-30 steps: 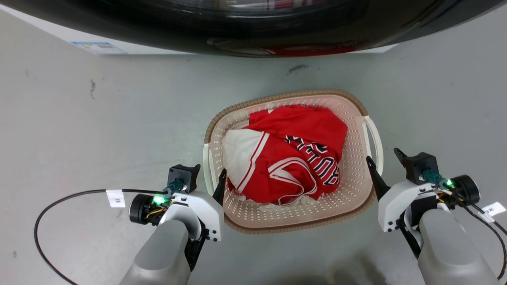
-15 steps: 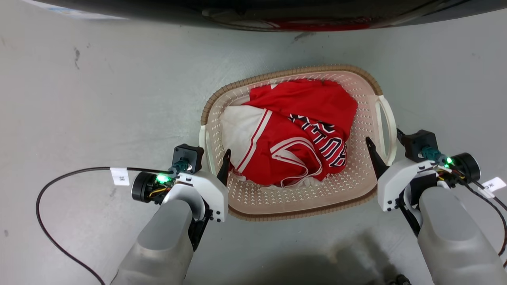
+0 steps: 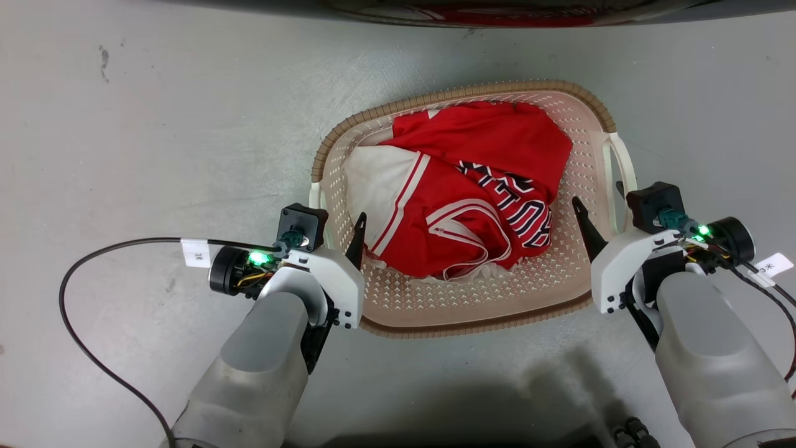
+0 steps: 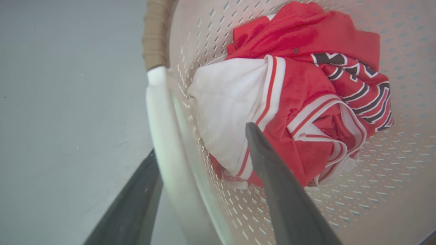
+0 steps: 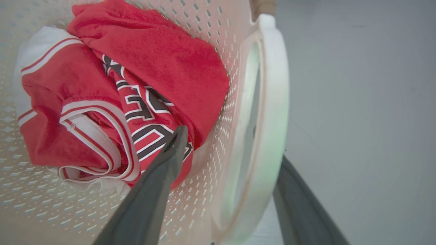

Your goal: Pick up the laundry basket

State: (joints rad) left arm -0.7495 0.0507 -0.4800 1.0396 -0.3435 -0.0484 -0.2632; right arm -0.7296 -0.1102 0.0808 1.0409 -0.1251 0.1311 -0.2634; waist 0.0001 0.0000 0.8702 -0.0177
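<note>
The laundry basket (image 3: 435, 298) sits mid-frame on the grey floor (image 3: 155, 124), with a red-and-white jersey (image 3: 472, 186) heaped inside. The left gripper (image 4: 199, 139) straddles the left handle (image 4: 160, 112) and the right gripper (image 5: 233, 143) straddles the right handle (image 5: 272, 85), both with fingers spread wide. The washer's dark edge (image 3: 435, 9) runs along the top, and a black cable (image 3: 93, 249) lies at lower left.

You see laundry basket (image 3: 472, 302) at 12 o'clock: cream perforated plastic, rounded-rectangular, tan woven-look rim (image 4: 155, 37), white loop handles (image 5: 274, 102) at its 3 and 9 o'clock, upright.
</note>
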